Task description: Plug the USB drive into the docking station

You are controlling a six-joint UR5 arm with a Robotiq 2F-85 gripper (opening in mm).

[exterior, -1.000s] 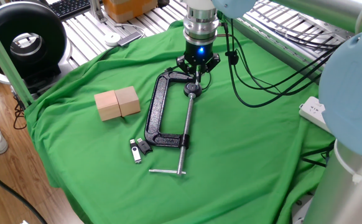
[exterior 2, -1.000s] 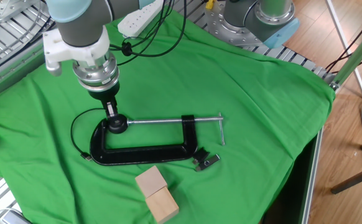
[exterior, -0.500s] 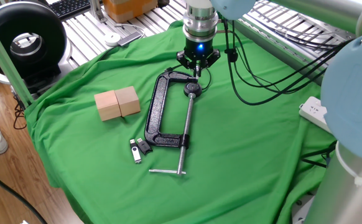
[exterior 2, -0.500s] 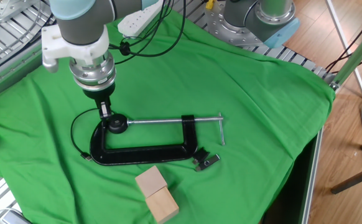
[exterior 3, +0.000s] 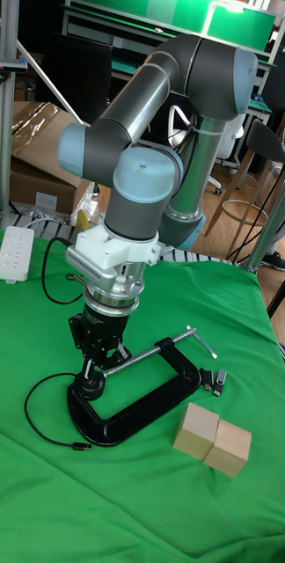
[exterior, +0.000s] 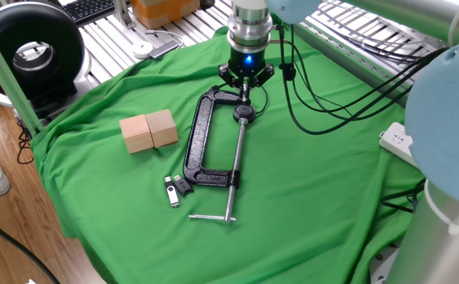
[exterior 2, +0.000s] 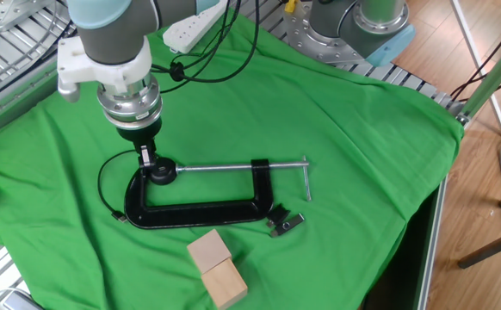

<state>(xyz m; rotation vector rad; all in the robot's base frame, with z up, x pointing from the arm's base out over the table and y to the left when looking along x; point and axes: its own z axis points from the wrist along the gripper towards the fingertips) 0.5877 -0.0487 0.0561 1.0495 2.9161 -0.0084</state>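
In one fixed view, the black two-finger gripper (exterior: 244, 89) hangs over the round docking station in the black iron C-clamp (exterior: 206, 142), well apart from the small silver-and-black USB drives (exterior: 176, 189) lying beside the clamp's foot on the green cloth (exterior: 324, 189). The fingers stand close together here. The docking station shows. To do this step well, the arm should lift clear of the clamp's long screw, travel to the drives, and descend squarely over one body.

In the other fixed view, the fingertips look narrow and close together, holding nothing, just above the docking station; the drives sit by the clamp's far corner.

In the tall fixed view, two pale wooden blocks (exterior 3: 215, 439) lie near the drives, so approach from the clamp-free side.
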